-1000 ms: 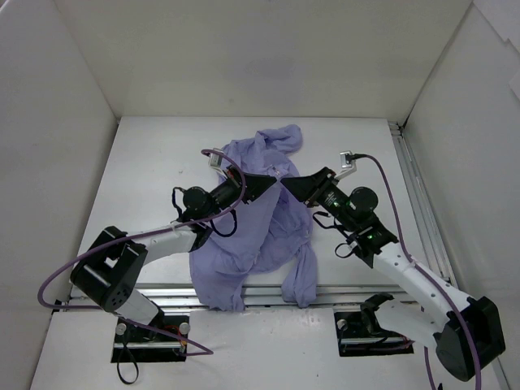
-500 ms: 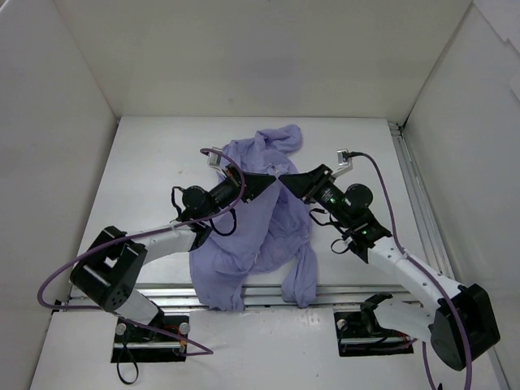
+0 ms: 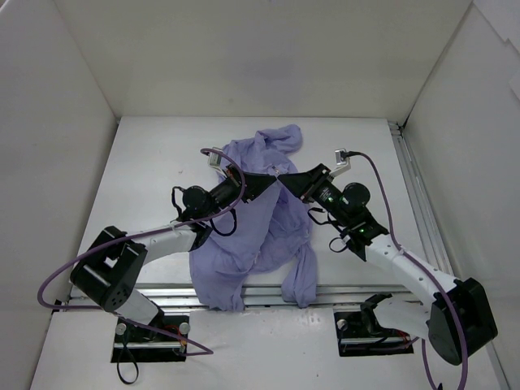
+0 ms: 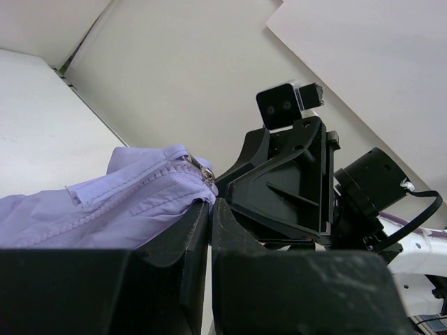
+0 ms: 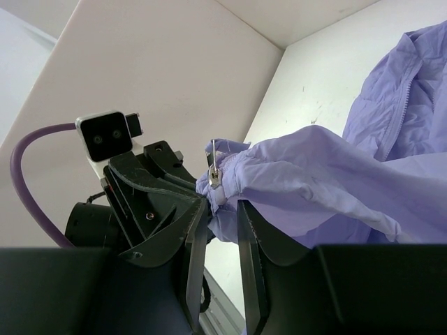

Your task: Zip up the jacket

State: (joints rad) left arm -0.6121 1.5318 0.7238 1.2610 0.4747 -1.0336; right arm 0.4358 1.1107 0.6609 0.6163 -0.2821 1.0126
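Note:
The lavender jacket lies crumpled mid-table, its lower part lying over the near rail. My left gripper and right gripper meet tip to tip over a raised fold. In the left wrist view the left gripper is shut on the jacket's zipper edge, with the metal zipper slider just above its tips. In the right wrist view the right gripper is narrowed onto a bunch of jacket fabric just below the slider. The jaws stand a small gap apart, with cloth only at the tips.
White walls enclose the table on the left, back and right. A metal rail runs along the right side. Purple cables loop from both arms. A sleeve lies over the near rail.
My right gripper has moved left and slightly away from the near edge, closing the gap to the left gripper's tips. The left arm and the jacket have hardly moved.

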